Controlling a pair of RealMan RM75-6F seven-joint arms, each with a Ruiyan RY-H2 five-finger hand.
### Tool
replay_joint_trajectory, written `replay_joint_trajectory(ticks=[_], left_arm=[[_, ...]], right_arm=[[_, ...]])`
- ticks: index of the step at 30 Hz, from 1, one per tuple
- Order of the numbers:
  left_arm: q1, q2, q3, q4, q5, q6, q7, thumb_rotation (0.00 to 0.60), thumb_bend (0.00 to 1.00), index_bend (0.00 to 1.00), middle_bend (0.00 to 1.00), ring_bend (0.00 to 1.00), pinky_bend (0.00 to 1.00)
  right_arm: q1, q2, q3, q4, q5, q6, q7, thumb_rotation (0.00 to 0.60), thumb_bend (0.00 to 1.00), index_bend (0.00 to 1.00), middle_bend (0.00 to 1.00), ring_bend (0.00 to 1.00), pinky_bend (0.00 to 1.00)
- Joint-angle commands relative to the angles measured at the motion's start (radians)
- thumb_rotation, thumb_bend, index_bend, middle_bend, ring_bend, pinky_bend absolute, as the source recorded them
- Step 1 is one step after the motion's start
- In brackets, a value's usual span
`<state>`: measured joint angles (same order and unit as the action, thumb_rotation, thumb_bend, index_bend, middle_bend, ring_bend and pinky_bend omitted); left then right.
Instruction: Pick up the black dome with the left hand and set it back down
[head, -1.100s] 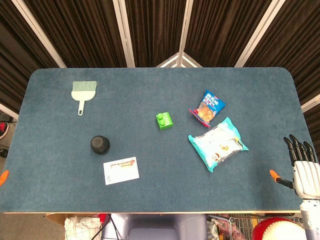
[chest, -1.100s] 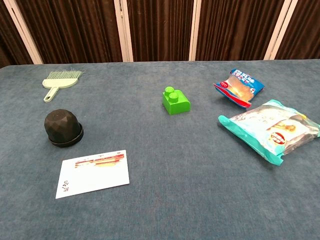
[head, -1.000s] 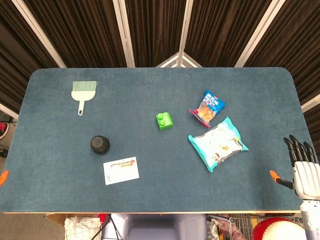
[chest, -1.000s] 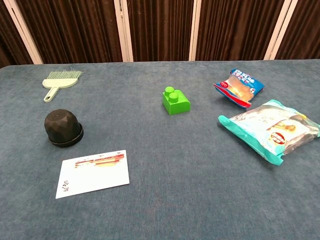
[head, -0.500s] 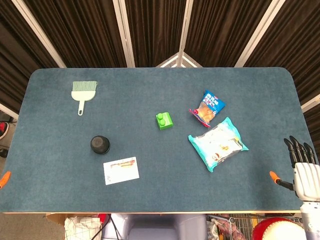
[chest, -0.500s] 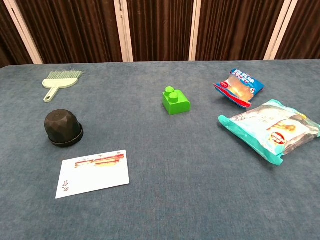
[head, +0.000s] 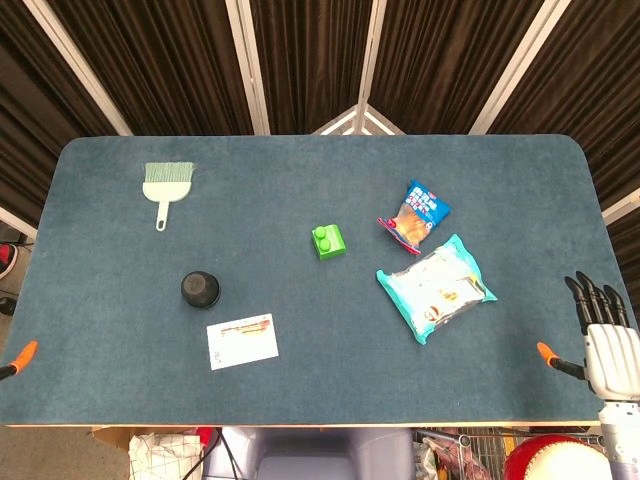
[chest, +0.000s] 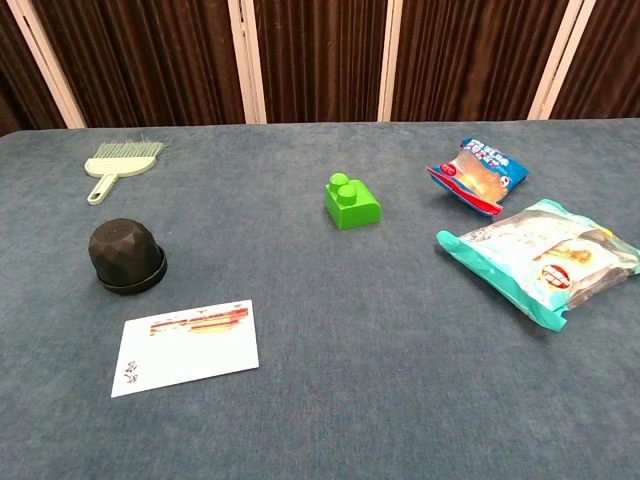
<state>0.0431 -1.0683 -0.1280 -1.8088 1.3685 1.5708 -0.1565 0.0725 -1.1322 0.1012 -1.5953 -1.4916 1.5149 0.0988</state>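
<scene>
Lab-style test station: blue felt-covered table (head: 500, 180), dark curtain backdrop (head: 310, 60) with white frame struts.

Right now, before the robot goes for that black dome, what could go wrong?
The white card lies just in front of the black dome, so the reaching left hand, barely in view at the table's edge, might nudge it. The dome looks faceted and narrower at the top, so fingers could slip off.

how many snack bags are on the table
2. The small blue and orange snack bag lies right of the green block; the bigger teal snack pack lies just in front of it, nearer the robot. No others show in either view.
</scene>
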Motion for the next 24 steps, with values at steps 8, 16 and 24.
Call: replay_joint_trajectory(ticks=[8,16,24], left_arm=[[-0.041,-0.023,-0.008,0.022,-0.034,-0.07,0.007,0.6,0.31,0.12,0.02,0.0,0.0],[-0.098,-0.051,-0.002,0.048,-0.042,-0.178,-0.019,0.6,0.24,0.1,0.0,0.0,0.0],[-0.178,-0.153,-0.018,0.125,-0.053,-0.285,-0.066,0.6,0.19,0.06,0.0,0.0,0.0]], right_arm=[[-0.006,-0.004,-0.005,0.001,-0.01,0.01,0.01,0.6,0.21,0.0,0.01,0.11,0.01],[-0.005,0.003,-0.005,-0.005,-0.009,0.008,0.021,0.6,0.21,0.0,0.02,0.11,0.01],[-0.005,0.005,-0.006,0.0,-0.008,0.003,0.037,0.6,0.21,0.0,0.01,0.11,0.01]])
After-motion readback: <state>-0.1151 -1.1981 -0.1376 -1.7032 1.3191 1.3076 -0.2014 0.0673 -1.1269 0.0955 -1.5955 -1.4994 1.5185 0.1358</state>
